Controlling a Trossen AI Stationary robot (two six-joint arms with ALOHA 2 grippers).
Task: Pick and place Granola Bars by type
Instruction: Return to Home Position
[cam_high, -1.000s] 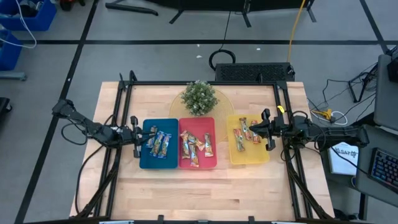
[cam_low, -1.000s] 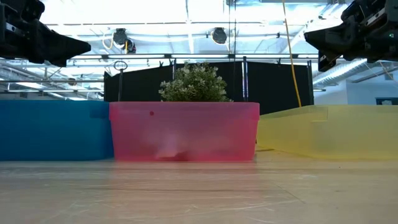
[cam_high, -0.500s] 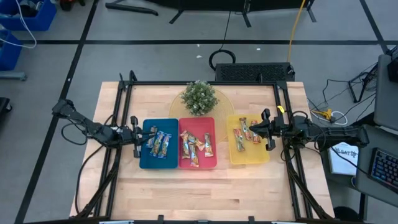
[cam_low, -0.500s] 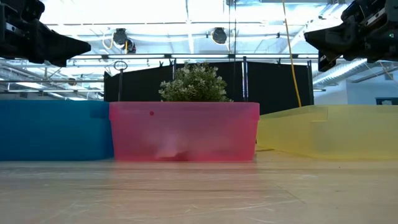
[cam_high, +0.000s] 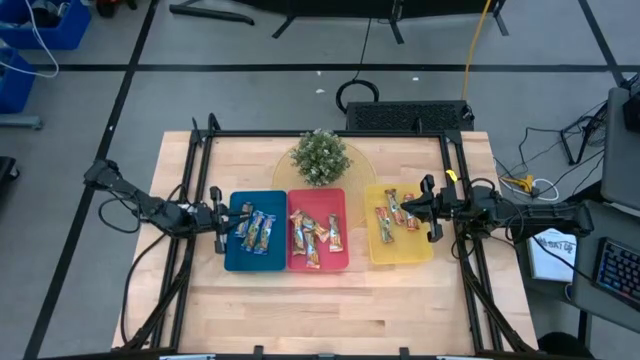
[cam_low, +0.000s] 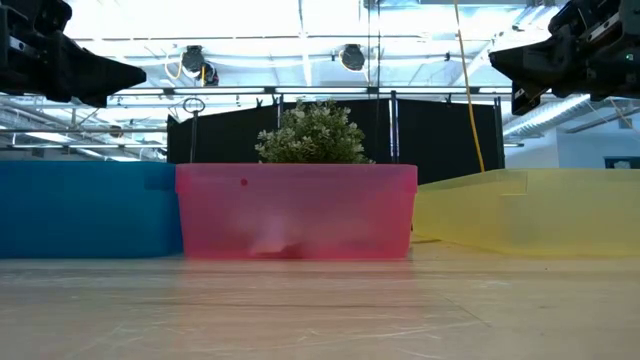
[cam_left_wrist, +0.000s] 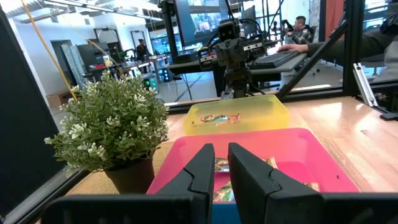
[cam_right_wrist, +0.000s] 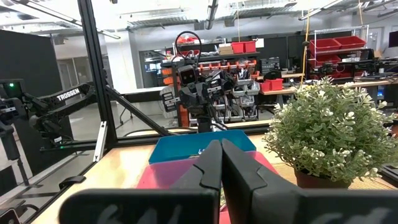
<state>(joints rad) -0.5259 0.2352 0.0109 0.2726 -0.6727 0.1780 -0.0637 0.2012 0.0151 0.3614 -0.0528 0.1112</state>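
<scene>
Three trays stand side by side on the wooden table: blue (cam_high: 236, 255), red (cam_high: 340, 258) and yellow (cam_high: 412, 248). Small shiny wrapped granola bars lie flat in each: some in the blue tray (cam_high: 257, 229), several in the red one (cam_high: 315, 235), some in the yellow one (cam_high: 395, 215). My left gripper (cam_high: 226, 222) hovers, slightly open and empty, at the blue tray's left edge, pointing right. It also shows in the left wrist view (cam_left_wrist: 221, 152). My right gripper (cam_high: 424, 209) hovers, shut and empty, over the yellow tray's right edge, pointing left. It also shows in the right wrist view (cam_right_wrist: 221, 146).
A small potted plant (cam_high: 320, 157) stands on a round mat behind the red tray. Black frame posts (cam_high: 212, 130) rise at the table's left and right sides. Bare wood lies in front of the trays (cam_high: 320, 310). People sit at desks beyond the table (cam_left_wrist: 301, 28).
</scene>
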